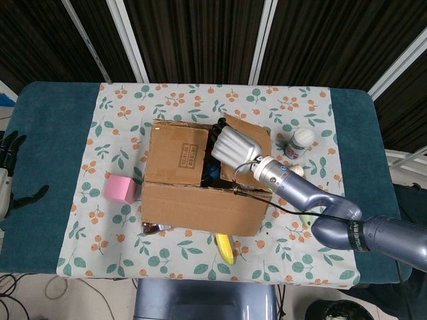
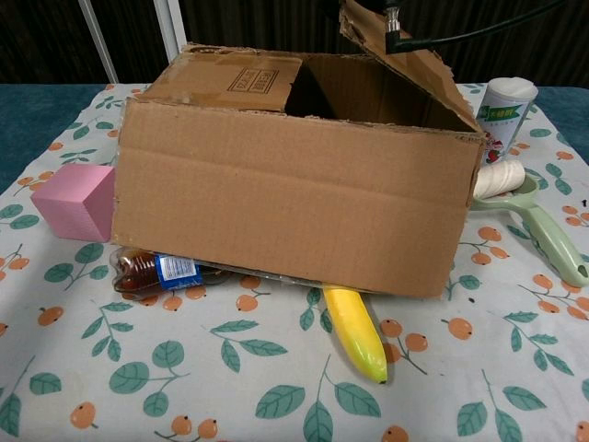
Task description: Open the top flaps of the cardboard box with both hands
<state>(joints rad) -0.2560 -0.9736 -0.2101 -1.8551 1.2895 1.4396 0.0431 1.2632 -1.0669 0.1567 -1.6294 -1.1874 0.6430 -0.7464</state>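
The cardboard box [image 1: 200, 208] stands mid-table, its front wall [image 2: 294, 198] filling the chest view. Its left top flap [image 1: 177, 155] [image 2: 235, 75] lies flat and closed. My right hand [image 1: 233, 146] reaches in from the right, fingers hooked over the inner edge of the right top flap [image 1: 257, 136], holding it tilted upward. In the chest view that flap [image 2: 409, 66] slants up to the top edge, and the hand itself is cut off. The box's dark inside shows between the flaps. My left hand [image 1: 7, 175] hangs off the table's left end, fingers spread and holding nothing.
A pink cube [image 1: 120, 189] [image 2: 74, 203] sits left of the box. A banana [image 2: 357, 333] and a drink bottle [image 2: 156, 272] poke out from under its front. A white bottle [image 1: 299, 143] and a green-handled tool [image 2: 543, 235] lie to the right.
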